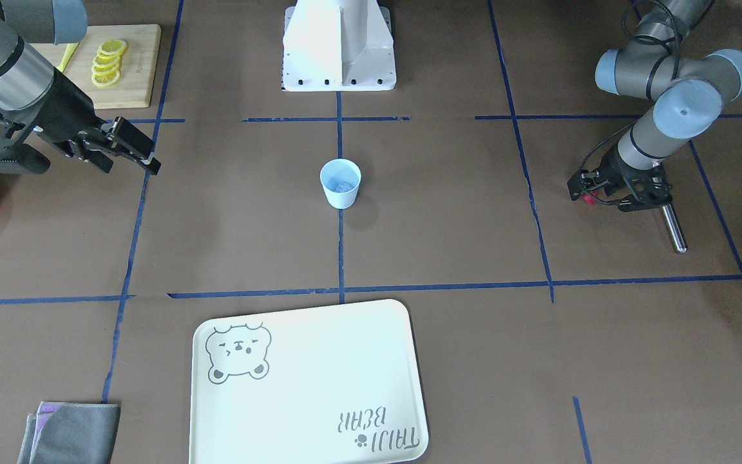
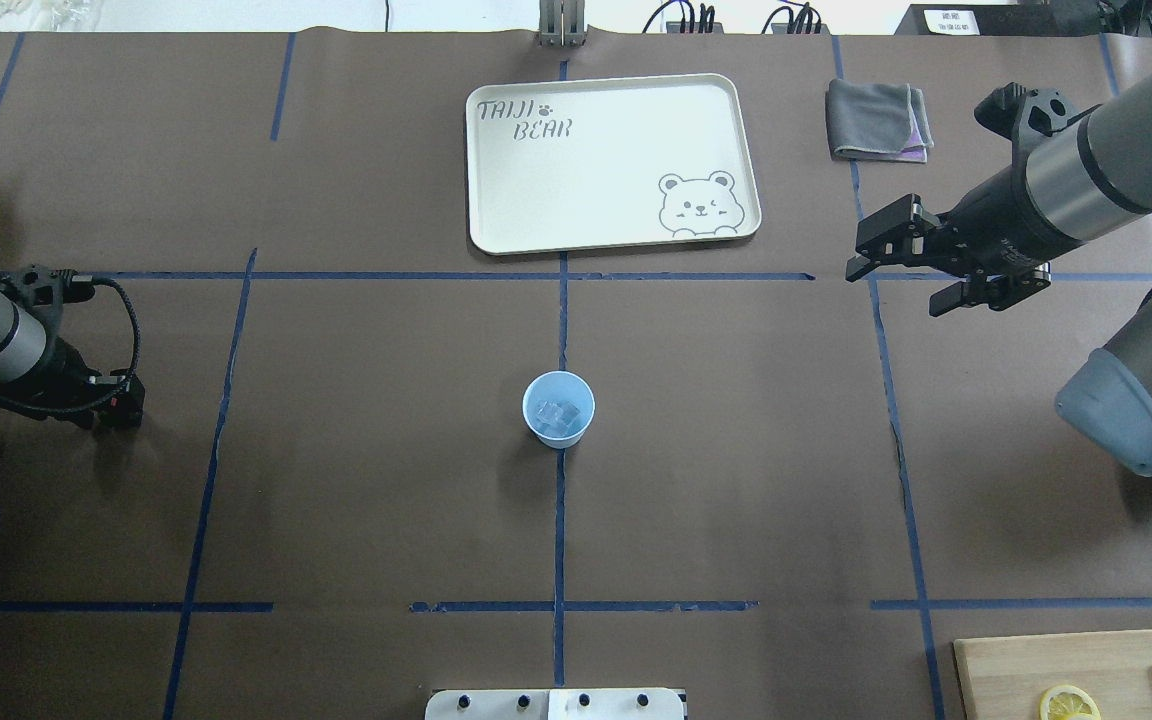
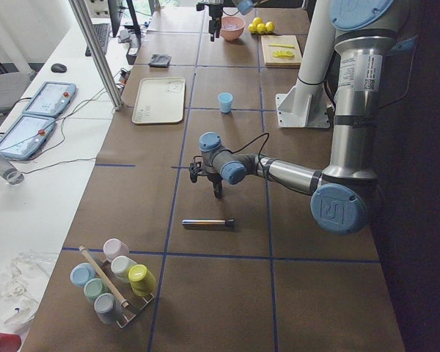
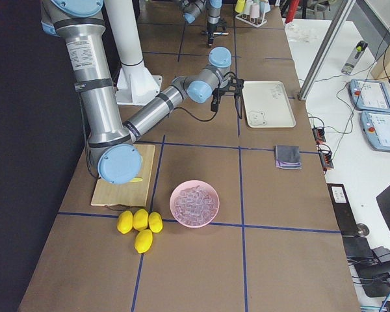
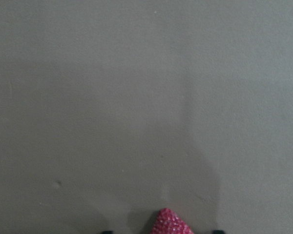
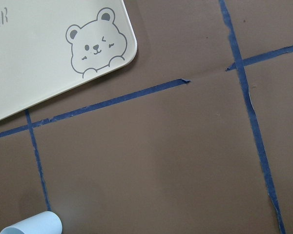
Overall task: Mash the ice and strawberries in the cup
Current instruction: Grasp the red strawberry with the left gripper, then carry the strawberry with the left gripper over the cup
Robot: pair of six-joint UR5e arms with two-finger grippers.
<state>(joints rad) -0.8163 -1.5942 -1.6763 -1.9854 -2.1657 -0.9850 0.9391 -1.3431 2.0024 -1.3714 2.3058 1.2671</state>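
The light blue cup (image 2: 558, 408) stands upright at the table's centre, with a few chunks of ice (image 2: 556, 412) inside. My left gripper (image 2: 121, 402) hovers low over the table far to the cup's left, closing on a small red strawberry (image 1: 589, 198). The berry's tip (image 5: 168, 223) pokes into the bottom of the left wrist view. My right gripper (image 2: 894, 285) is open and holds nothing, far right of the cup near the tray's corner. The cup's rim (image 6: 31, 225) shows at the lower left of the right wrist view.
A metal muddler (image 1: 674, 229) lies on the table beside the left gripper. A cream tray (image 2: 616, 160) lies beyond the cup, a grey cloth (image 2: 876, 120) to its right. A pink bowl (image 4: 194, 203) of ice, lemons (image 4: 140, 224) and a cutting board (image 1: 136, 64) with lemon slices are by the right arm.
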